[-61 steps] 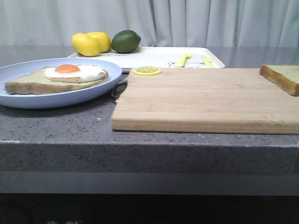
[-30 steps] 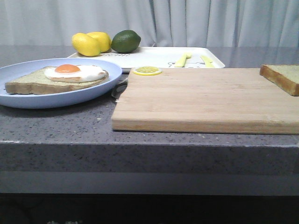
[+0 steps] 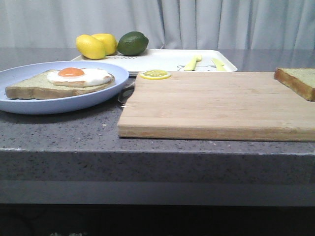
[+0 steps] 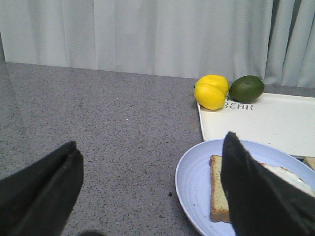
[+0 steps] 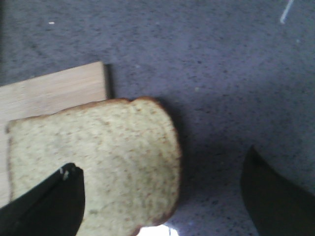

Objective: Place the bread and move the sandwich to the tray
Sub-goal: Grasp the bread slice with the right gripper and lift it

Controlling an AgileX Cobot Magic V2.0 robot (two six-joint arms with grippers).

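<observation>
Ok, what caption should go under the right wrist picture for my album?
Open right gripper above the plain bread, which overhangs the cutting board's edge.

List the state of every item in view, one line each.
bread: plain, flat, overhanging the cutting board corner
sandwich: open-faced, egg on top, on the blue plate
tray: holds two lemons, an avocado, yellow cutlery
lemon slice: flat, on the board's back left corner
left gripper: open, empty
right gripper: open, over the bread
</observation>
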